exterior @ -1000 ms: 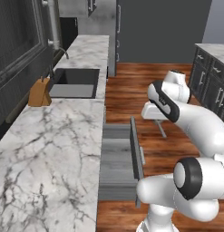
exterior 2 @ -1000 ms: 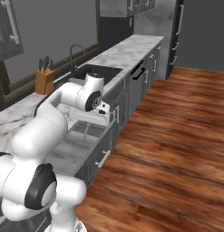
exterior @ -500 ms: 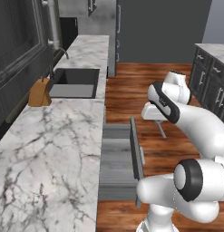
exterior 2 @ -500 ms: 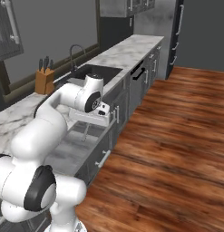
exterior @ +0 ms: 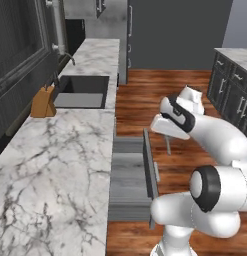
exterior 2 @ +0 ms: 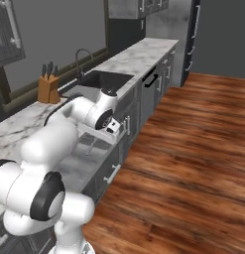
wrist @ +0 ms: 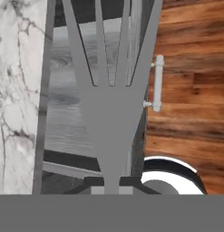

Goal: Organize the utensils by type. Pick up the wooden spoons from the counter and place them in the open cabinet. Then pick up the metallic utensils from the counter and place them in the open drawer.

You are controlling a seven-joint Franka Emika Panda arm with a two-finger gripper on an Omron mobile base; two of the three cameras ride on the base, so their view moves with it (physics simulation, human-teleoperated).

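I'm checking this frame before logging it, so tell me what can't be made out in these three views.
- Gripper fingertips: hand view, cut by the bottom edge.
- Fork in the left base view: too thin to show tines.
- Drawer floor: hand view, middle covered by the fork; right base view, mostly behind the arm.
- Knife block: right base view, knives too small to count.

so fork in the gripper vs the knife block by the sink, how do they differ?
The fork is slim, flat and silver-grey; the knife block is chunky and tan wood. The fork is held in the shut gripper above the open drawer; the knife block stands on the counter beside the sink. The fork points tines-forward, away from the robot's base; the block leans with its dark handles up.
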